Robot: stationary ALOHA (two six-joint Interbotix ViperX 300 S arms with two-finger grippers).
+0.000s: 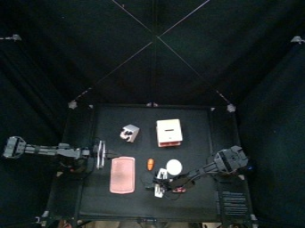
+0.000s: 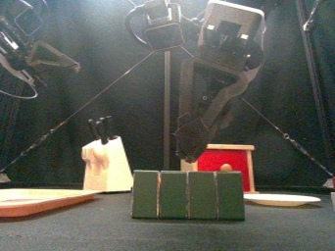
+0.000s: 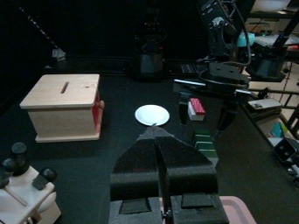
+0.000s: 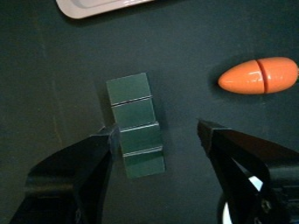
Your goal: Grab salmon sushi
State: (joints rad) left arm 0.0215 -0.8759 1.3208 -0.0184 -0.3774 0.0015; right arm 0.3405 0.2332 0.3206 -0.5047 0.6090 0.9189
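1 salmon sushi (image 4: 260, 75); right end effector (image 4: 162, 142) apart, left end effector (image 3: 160, 134) together.

Looking down past the right gripper (image 4: 160, 143), its two black jaws spread wide apart over a dark counter (image 4: 47, 52). Between the jaws lies a green block (image 4: 136, 126) made of four joined segments. Off to one side, well clear of the jaws, rests the toy carrot (image 4: 258, 75), a small orange oval. A pale pink slab's (image 4: 103, 7) edge shows at the frame's border.
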